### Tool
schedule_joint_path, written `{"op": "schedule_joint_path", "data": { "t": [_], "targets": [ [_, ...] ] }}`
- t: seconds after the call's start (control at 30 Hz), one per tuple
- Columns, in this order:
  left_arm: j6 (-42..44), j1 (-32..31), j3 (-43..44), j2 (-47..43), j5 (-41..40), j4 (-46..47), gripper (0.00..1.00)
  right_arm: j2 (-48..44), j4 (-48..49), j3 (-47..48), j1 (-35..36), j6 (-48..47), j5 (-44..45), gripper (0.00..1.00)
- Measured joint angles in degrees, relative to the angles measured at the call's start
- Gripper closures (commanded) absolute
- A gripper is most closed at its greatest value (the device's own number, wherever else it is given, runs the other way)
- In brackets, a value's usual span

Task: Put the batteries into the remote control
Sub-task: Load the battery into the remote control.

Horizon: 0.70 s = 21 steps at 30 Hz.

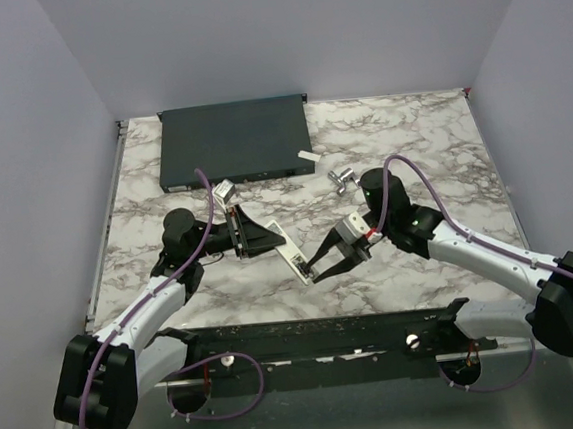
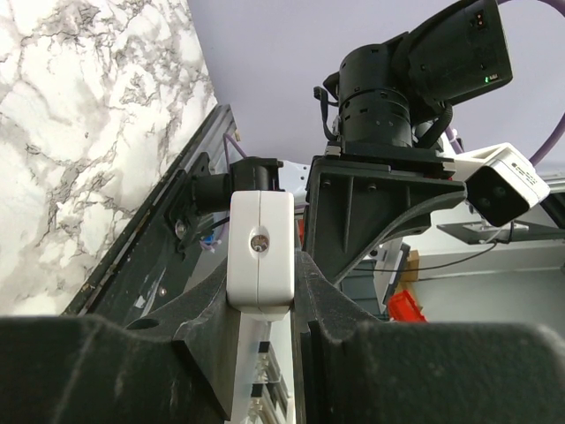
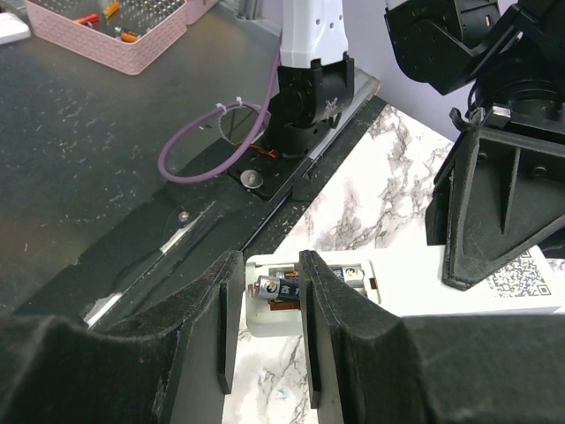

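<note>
Marble worktop (image 1: 442,151), walls (image 1: 20,147) close round. Arms (image 1: 470,249) crook inward: left hand (image 2: 262,305) clamps the remote control (image 1: 292,256) near the front edge; right hand (image 3: 272,309), narrowed, straddles a battery (image 3: 281,286) in its bay, grip unclear.

one remote (image 1: 291,251), one box (image 1: 235,141) (dark)

The marble table (image 1: 410,133) is bearing a dark-grey box (image 1: 235,139) at eleven o'clock and a metal piece (image 1: 340,177) toward one, with the remote control (image 1: 296,260) held centrally above it.
</note>
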Motion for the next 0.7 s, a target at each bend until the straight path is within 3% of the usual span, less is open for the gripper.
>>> {"op": "schedule_joint_path", "data": {
  "t": [0.7],
  "targets": [
    [-0.79,0.0,-0.9,0.0,0.17,1.05,1.0,1.42,0.0,0.0,0.0,-0.85,0.13,0.67]
  ]
}}
